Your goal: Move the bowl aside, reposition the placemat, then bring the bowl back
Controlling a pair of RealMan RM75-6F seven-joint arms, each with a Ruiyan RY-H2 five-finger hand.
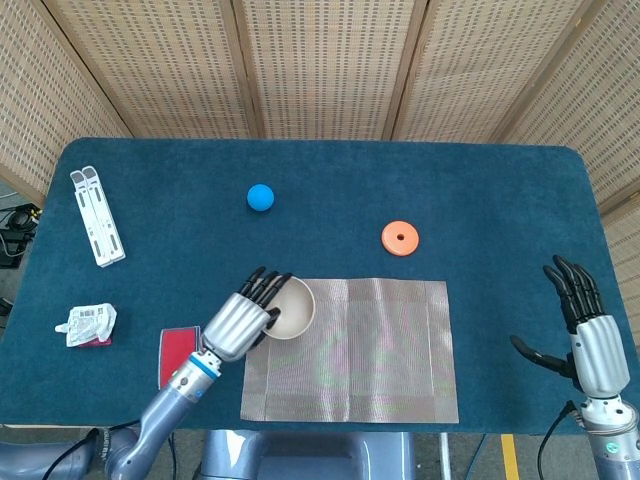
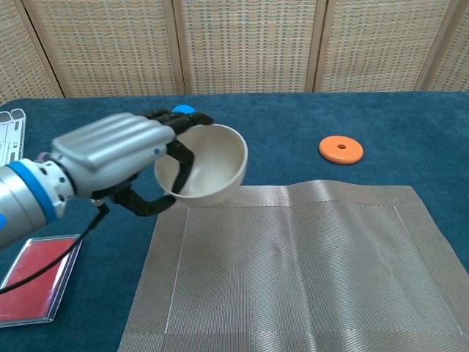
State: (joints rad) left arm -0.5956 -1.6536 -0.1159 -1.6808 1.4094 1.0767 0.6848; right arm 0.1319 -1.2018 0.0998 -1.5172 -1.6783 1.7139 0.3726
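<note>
My left hand grips the rim of the cream bowl and holds it lifted above the far-left corner of the woven grey placemat. Its fingers hook inside the bowl. The placemat lies flat at the front middle of the blue table. My right hand hovers open at the table's right front edge, away from the mat; the chest view does not show it.
A red card case lies left of the mat. A blue ball and an orange disc sit behind it. A white rack and a crumpled packet are at the far left.
</note>
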